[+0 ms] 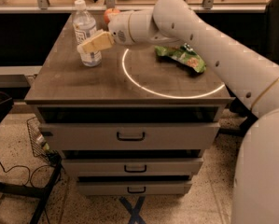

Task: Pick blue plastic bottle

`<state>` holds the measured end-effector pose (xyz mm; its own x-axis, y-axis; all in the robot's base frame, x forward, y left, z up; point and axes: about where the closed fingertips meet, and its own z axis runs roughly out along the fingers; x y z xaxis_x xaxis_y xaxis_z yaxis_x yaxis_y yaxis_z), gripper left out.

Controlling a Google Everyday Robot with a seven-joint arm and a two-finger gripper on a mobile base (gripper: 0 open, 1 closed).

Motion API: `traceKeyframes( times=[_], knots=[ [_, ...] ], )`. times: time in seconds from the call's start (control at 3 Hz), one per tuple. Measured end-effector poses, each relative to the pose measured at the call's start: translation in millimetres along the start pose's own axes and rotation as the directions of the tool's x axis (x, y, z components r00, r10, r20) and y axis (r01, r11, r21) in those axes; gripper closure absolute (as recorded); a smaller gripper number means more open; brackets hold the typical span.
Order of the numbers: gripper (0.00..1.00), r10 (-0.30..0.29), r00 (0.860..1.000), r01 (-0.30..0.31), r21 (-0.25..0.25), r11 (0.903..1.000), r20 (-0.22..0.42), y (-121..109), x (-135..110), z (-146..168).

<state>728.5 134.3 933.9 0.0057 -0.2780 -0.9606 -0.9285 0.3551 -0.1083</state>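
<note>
The blue plastic bottle [85,28], clear with a white cap and a pale label, stands upright at the back left of the cabinet top [83,85]. My gripper [87,47], cream-coloured at the end of the white arm [190,29], reaches in from the right. It sits at the bottle's lower half and covers part of it. The bottle's foot still rests on the top.
An apple [109,12] shows partly behind the arm at the back. A green snack bag [184,57] lies to the right, on a white ring [167,94] marked on the top. The cabinet has three drawers [129,136]. A wire basket [38,141] stands on the floor at the left.
</note>
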Motion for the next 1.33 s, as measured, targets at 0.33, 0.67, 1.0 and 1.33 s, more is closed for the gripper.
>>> traceKeyframes(
  times=[0.33, 0.67, 1.0, 1.33],
  knots=[
    [0.17, 0.046, 0.997, -0.047, 0.007, 0.9989, 0.069, -6.5, 3.1, 18.3],
    [0.41, 0.071, 0.983, -0.072, 0.004, 0.9974, 0.171, -7.7, 1.7, 33.5],
    [0.64, 0.062, 0.981, -0.061, -0.016, 0.998, 0.181, 2.0, -5.3, 40.6],
    [0.87, 0.062, 0.981, -0.059, -0.022, 0.998, 0.183, 4.7, -6.4, 43.8]
  ],
)
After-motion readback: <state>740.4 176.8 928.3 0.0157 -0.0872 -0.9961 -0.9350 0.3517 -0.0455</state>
